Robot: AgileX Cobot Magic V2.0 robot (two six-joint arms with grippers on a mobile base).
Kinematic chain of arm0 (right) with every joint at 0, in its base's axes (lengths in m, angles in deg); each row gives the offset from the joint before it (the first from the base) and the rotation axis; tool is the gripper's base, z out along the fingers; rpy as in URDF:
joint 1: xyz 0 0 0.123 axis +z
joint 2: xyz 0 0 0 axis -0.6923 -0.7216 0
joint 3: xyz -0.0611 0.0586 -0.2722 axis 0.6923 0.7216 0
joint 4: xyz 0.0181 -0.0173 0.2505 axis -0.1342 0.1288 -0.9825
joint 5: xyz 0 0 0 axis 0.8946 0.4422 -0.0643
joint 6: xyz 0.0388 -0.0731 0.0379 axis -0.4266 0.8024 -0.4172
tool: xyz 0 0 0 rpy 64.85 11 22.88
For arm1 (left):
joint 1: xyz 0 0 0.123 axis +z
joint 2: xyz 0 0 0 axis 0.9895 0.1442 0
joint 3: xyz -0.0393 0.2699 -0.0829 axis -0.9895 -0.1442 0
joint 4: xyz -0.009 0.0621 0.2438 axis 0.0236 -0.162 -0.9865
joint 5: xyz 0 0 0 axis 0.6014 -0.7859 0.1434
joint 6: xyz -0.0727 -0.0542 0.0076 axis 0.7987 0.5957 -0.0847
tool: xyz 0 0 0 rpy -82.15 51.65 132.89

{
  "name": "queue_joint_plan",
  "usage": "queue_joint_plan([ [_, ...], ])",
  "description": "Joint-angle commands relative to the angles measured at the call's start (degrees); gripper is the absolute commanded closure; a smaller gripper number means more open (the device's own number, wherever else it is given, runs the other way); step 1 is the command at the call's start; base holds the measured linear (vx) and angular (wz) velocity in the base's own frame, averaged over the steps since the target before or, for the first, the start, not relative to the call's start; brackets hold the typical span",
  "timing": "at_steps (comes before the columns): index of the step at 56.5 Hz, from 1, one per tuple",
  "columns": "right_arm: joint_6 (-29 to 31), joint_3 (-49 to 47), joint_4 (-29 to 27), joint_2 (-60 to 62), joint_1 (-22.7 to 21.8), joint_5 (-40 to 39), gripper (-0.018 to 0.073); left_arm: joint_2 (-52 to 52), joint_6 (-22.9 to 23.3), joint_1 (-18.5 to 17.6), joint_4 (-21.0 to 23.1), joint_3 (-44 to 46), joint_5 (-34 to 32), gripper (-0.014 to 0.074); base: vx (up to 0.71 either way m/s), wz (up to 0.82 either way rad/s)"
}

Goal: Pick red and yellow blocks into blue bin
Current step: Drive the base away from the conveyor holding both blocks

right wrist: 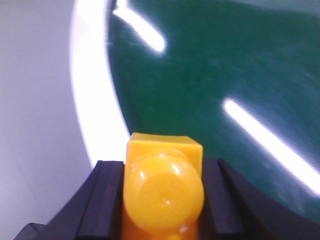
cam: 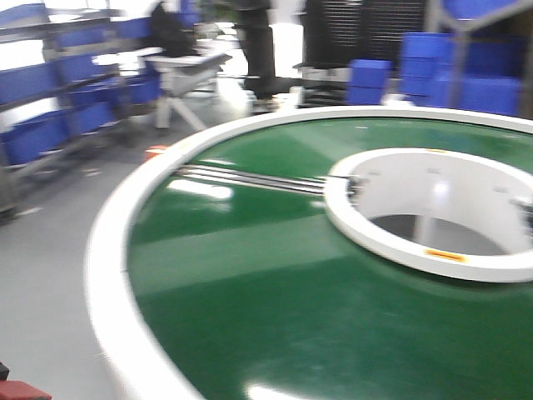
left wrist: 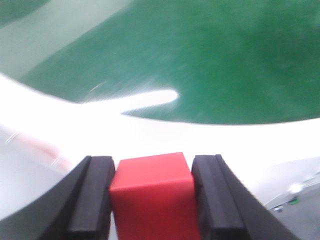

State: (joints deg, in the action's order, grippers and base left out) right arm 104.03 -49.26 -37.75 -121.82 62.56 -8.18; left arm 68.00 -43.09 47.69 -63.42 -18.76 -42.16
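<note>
Red block [left wrist: 150, 200] pinched in the left gripper [left wrist: 153, 167], yellow brick [right wrist: 163, 192] in the right gripper [right wrist: 162, 167]

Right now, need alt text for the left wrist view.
A red block sits clamped between the two black pads of the left pincer, at bottom centre. Behind it, blurred, a white rim curves below a green surface.

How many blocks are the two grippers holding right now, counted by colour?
red block: 1
yellow brick: 1
total: 2
</note>
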Motion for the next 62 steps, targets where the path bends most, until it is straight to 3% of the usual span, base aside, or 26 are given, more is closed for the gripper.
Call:
queue_joint_plan([
  [1,0.74,-1.55,-1.12,0.27,0.09,-3.41,0.0262,-0.37,0.10,-0.27,-0.03,1.49,-4.12,0.0362,-0.09,0.80],
  [29,0.74,-1.55,-1.12,0.27,0.09,-3.12,0.0262,-0.37,0.10,-0.27,-0.03,1.49,-4.12,0.0362,-0.08,0.77],
  [62,0.74,-1.55,-1.12,0.27,0.09,-2.33,0.0262,-0.37,0.10,-0.27,-0.03,1.49,-4.12,0.0362,-0.03,0.49],
])
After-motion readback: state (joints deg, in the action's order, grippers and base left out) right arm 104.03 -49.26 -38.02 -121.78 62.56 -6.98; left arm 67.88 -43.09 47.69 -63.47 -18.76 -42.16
